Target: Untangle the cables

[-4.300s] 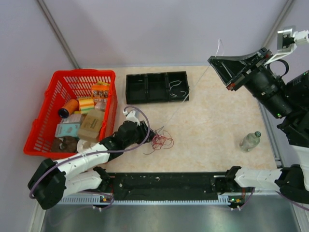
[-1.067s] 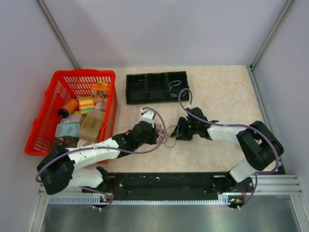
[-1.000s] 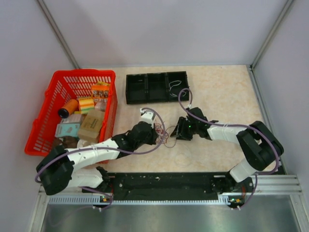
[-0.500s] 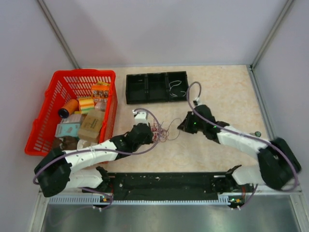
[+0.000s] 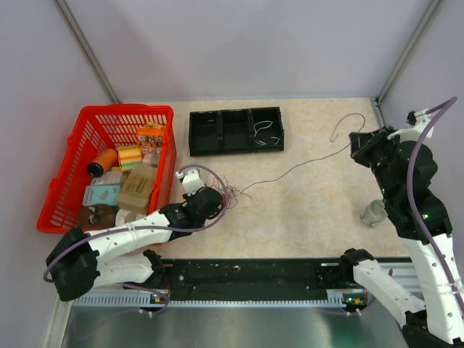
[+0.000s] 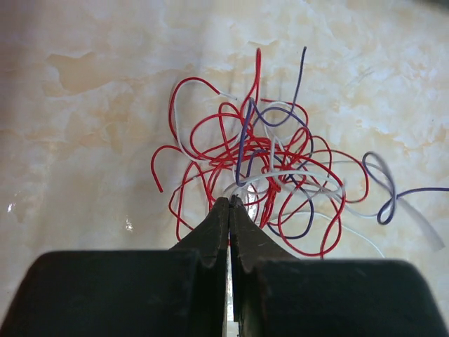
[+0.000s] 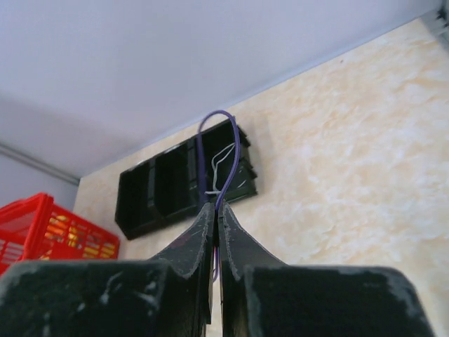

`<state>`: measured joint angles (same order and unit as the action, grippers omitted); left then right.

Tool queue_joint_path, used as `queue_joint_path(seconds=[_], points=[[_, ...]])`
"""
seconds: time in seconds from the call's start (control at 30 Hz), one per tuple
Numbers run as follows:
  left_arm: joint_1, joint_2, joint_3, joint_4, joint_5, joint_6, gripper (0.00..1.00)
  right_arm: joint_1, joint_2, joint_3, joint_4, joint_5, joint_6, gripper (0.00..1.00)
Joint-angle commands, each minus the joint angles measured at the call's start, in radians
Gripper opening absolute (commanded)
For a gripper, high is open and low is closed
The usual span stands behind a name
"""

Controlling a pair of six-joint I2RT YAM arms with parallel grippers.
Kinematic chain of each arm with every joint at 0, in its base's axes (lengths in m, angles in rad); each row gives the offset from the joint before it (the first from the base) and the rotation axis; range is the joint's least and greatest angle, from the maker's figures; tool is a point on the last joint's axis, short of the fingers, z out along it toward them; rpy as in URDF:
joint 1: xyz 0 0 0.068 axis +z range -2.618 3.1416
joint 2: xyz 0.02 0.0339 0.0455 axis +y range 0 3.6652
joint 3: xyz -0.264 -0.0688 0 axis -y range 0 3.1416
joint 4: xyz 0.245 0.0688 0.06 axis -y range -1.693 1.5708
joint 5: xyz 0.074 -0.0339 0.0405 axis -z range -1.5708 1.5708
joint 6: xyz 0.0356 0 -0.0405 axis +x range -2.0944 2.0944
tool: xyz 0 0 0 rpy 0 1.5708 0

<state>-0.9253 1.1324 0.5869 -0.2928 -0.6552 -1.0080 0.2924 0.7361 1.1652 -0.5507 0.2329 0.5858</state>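
The cables (image 6: 266, 175) are a palm-sized tangle of red, white and dark blue wires on the beige table, small in the top view (image 5: 229, 194). My left gripper (image 6: 229, 202) is shut on the near edge of the tangle and shows in the top view (image 5: 221, 199). My right gripper (image 7: 217, 207) is shut on a dark blue cable (image 7: 219, 151), raised high at the right (image 5: 355, 145). That cable (image 5: 297, 168) stretches from the tangle to the right gripper, its free end looping above the fingers.
A black three-compartment tray (image 5: 235, 130) at the back holds a white wire (image 5: 267, 135) in its right compartment. A red basket (image 5: 69, 174) of items stands at the left. A small bottle (image 5: 373, 212) stands at the right. A black rail (image 5: 246, 279) runs along the front.
My right gripper has risen and swung far right from beside the tangle, drawing a dark blue cable out into a long line. My left gripper has shifted slightly left, holding the tangle.
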Motion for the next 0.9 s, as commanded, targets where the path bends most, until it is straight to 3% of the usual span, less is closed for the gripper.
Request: queue_joint_path(seconds=[0.0, 0.17, 0.33, 0.43, 0.57, 0.87], points=[[0.000, -0.016, -0.010, 0.017, -0.032, -0.020, 0.00, -0.035, 0.071, 0.183, -0.072, 0.104, -0.087, 0.00], [0.000, -0.006, -0.016, 0.035, -0.023, -0.004, 0.00, -0.035, 0.167, 0.463, -0.069, 0.253, -0.199, 0.00], [0.002, -0.014, -0.030, 0.058, -0.015, 0.008, 0.00, -0.035, 0.296, 0.828, -0.069, 0.304, -0.323, 0.00], [0.002, -0.019, -0.038, 0.078, -0.007, 0.022, 0.00, -0.035, 0.377, 0.962, -0.084, 0.144, -0.302, 0.00], [0.002, -0.010, -0.036, 0.109, 0.012, 0.049, 0.00, -0.035, 0.419, 0.882, -0.078, -0.156, -0.192, 0.00], [0.002, -0.114, -0.145, 0.283, 0.130, 0.186, 0.00, -0.035, 0.436, 0.774, 0.061, -0.227, -0.250, 0.00]])
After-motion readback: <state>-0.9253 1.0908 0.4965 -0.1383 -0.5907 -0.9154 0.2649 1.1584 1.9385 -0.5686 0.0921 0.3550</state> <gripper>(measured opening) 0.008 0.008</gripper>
